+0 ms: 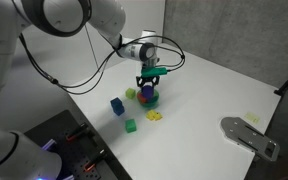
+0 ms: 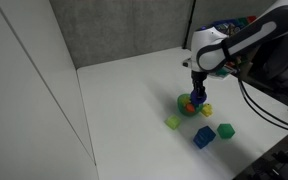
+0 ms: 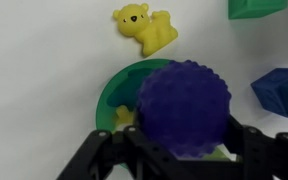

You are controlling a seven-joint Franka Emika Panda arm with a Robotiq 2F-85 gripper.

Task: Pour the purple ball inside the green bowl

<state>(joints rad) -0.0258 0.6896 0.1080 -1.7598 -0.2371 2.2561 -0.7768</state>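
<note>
Purple ball (image 3: 184, 108): clamped between the two fingers of the hand (image 1: 150, 88), directly over the green bowl (image 3: 112, 92). The wrist view is poor on height. You cannot tell whether the ball hangs clear of the bowl or already touches it.

Risks from here:
- The ball hides most of the bowl's opening and sits toward one side of it. If you let go off-centre it may strike the rim and hop out. Being round, it would then run across the surface (image 1: 214, 90).
- The bowl looks light. If you press down or drag sideways with the fingers low, you may tip it or shove it.
- Opening wide while low may knock the yellow bear (image 3: 144, 28), which lies just beside the rim.

Neighbours: the blue cube (image 3: 280, 90) is near the bowl. The green cube (image 3: 256, 8) is a little further out. A pale yellow-green cube (image 2: 172, 122) is near on the other flank.

Room and edges: the cubes crowd the side where the surface edge runs close in an exterior view (image 2: 246, 160), so a stray ball there could roll off. Toward the back wall (image 2: 124, 30) the surface is open. A grey metal bracket (image 1: 249, 135) lies well apart. The way straight up is clear, so you can lift out that way.
</note>
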